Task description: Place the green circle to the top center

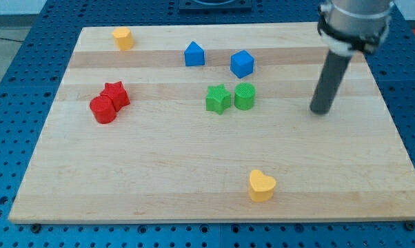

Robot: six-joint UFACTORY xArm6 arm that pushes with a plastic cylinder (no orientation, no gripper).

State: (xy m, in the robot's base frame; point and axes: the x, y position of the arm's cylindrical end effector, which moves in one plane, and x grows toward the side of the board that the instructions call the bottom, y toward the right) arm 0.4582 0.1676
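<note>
With no jaws to spread, my tip [321,110] rests well to the view's right of the green plastic circle [244,96], which touches the green plastic star [218,98] on the wooden bench [194,172]; a leftward shove would likely drag both, or an upward one jam the blue cube [241,63].

You were looking at a lab: a pale wooden bench [214,172] lay on a blue perforated mounting plate [14,62], its grid of holes visible around every edge.
</note>
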